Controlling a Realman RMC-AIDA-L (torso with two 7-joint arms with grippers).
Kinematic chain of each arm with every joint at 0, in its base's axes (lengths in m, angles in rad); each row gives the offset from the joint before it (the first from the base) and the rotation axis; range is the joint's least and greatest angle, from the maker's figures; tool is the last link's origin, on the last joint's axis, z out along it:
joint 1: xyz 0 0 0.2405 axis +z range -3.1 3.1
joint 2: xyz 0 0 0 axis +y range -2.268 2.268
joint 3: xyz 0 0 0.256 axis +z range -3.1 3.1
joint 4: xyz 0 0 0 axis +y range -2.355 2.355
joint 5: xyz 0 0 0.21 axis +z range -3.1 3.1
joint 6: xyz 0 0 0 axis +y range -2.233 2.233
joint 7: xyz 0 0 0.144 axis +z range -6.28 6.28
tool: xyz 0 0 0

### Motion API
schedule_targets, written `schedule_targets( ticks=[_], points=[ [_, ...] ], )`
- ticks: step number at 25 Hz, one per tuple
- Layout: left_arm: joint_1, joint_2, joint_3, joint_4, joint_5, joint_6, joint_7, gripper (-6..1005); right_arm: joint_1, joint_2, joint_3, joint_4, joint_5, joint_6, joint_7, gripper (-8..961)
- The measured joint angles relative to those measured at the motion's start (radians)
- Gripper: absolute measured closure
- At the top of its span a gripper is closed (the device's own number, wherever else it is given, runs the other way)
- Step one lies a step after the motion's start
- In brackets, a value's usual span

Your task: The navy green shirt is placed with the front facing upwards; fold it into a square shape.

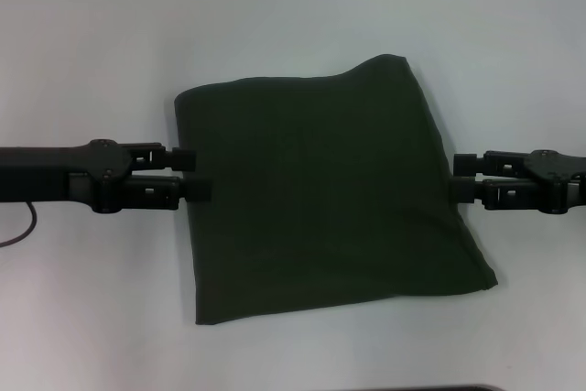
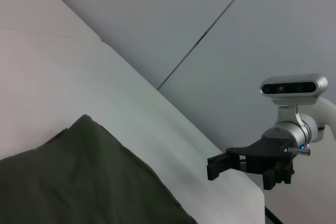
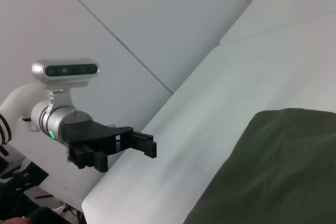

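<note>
left gripper [image 1: 194, 175]: jaws apart, level | right gripper [image 1: 461, 177]: jaws apart, level

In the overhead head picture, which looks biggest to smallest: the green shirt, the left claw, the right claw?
1. The navy green shirt, folded, by far the largest.
2-3. The left claw and right claw look about alike, so I would not rank them.

A plain dark olive-green shirt [image 1: 325, 194] is lying on a white table [image 1: 92, 61]. Two black grippers are flanking it.
</note>
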Motion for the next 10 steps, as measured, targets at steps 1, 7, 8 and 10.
schedule_targets(
  ticks=[1, 7, 8, 10],
  points=[
    [0.001, 0.0, 0.0, 0.0, 0.0, 0.0, 0.0, 178, 0.0, 0.0, 0.0, 0.0, 0.0, 0.0, 0.0, 31],
    [0.001, -0.002, 0.0, 0.0, 0.002, 0.001, 0.0, 177, 0.0, 0.0, 0.002, -0.002, 0.0, -0.001, 0.003, 31],
    [0.002, -0.002, 0.0, 0.0, 0.002, 0.001, 0.0, 177, 0.0, 0.0, 0.002, -0.002, 0.0, -0.001, 0.003, 31],
    [0.002, -0.003, 0.0, 0.0, 0.002, 0.001, 0.0, 177, 0.0, 0.0, 0.002, -0.002, 0.0, -0.001, 0.004, 31]
  ],
)
